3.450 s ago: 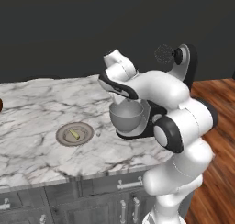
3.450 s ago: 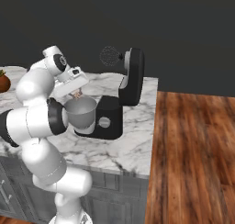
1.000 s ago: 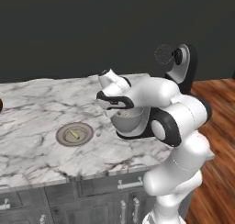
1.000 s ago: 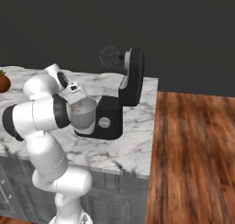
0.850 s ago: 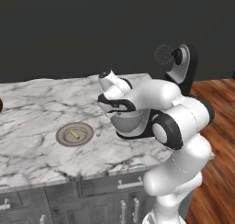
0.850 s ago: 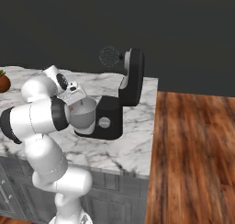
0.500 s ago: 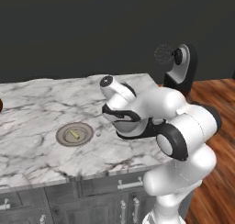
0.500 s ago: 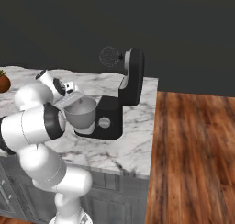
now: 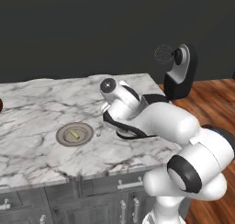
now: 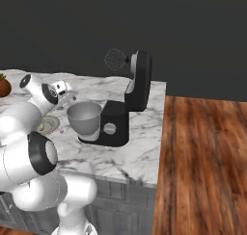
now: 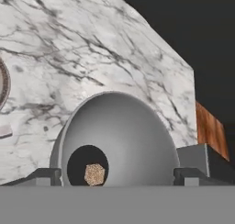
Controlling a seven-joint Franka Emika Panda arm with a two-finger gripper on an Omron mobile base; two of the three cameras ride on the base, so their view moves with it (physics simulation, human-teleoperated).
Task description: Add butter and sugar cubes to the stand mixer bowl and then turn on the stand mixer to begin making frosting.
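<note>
The bowl [image 11: 119, 136], deep grey metal, is holding one tan sugar cube [image 11: 94, 174] under the end effector's [image 11: 118, 175] spread-apart fingers, sitting on a white-marbled surface [image 9: 41, 103].

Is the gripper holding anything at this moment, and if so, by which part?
Nothing is held. The gripper hangs over the stand mixer bowl with its jaws wide apart, and a sugar cube lies loose on the bowl's bottom.

No lettering, labels or numbers can be read anywhere (not even on the stand mixer [image 10: 126, 109]).
</note>
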